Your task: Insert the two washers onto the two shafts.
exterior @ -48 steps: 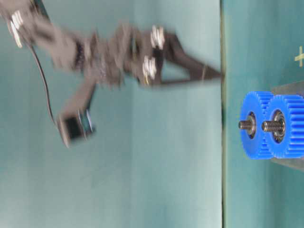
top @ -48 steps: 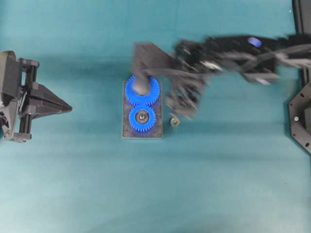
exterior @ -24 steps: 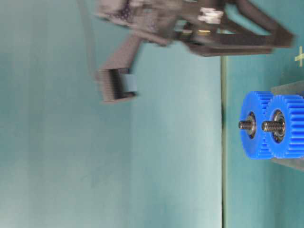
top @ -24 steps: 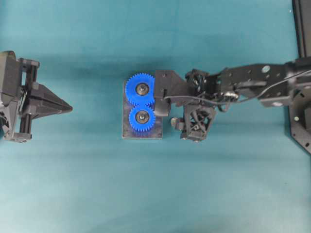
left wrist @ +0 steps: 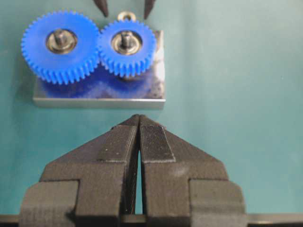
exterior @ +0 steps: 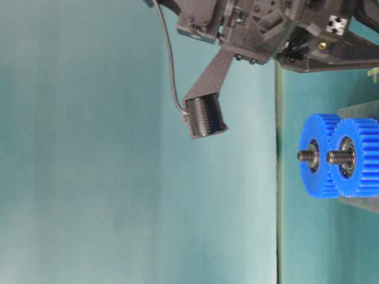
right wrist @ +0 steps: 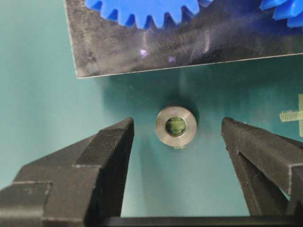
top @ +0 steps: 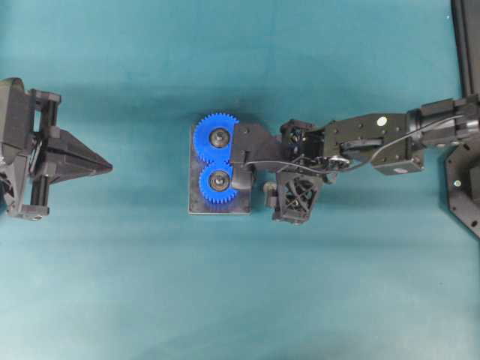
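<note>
I see R gripper (right wrist: 176,142) jaws wide apart either side of washer (right wrist: 176,126), not touching; L gripper (left wrist: 139,127) jaws together, well left of gear plate (top: 196,206).

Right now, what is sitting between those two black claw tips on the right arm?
The washer, a small metal ring flat on the teal table, apart from both open fingers of the right gripper: right wrist view.

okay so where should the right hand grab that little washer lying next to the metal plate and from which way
Probably by its outer rim, from straight above. The washer lies flat on the table, hole up, so only its round edge offers opposing faces. The right hand is open, one finger on each side of it, apart. The base plate is close, so keep the fingers parallel to its edge.
</note>
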{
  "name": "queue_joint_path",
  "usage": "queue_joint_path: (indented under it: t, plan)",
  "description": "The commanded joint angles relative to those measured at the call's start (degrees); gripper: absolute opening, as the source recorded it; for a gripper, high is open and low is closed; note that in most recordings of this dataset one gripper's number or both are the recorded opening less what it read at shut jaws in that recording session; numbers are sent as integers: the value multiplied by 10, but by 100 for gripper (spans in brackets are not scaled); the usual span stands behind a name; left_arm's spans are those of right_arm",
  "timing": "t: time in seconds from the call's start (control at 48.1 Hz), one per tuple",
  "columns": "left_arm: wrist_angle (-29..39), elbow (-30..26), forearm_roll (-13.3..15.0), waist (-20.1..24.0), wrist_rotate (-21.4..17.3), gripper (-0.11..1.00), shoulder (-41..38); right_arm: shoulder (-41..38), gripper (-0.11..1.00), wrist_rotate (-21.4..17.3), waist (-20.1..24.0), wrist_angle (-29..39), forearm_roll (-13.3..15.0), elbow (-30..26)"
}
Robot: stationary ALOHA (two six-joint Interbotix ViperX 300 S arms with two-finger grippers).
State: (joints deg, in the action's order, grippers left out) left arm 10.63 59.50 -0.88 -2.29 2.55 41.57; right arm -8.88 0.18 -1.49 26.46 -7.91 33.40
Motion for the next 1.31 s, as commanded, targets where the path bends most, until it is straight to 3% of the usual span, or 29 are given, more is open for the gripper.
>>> queue_joint_path:
  t: [0.0, 0.478, 0.748, 1.019, 1.289]
  plan:
    - [-4, -17, -2, -1, 1, 1, -3, 8, 78, -3, 2, -8, 4, -2]
    - [-11, -24, -2, -1, 1, 1, -19, -19, 75, -4, 11, -9, 8, 0]
    - [-17, -24, -2, -1, 1, 1, -25, -19, 34, -5, 28, 1, 10, 3]
    - [-21, -24, -2, -1, 1, 1, -26, -3, 33, -7, 32, 11, 10, -6]
    - [-21, -25, -2, -1, 1, 0, -26, 44, 33, -5, 31, 104, 18, -65]
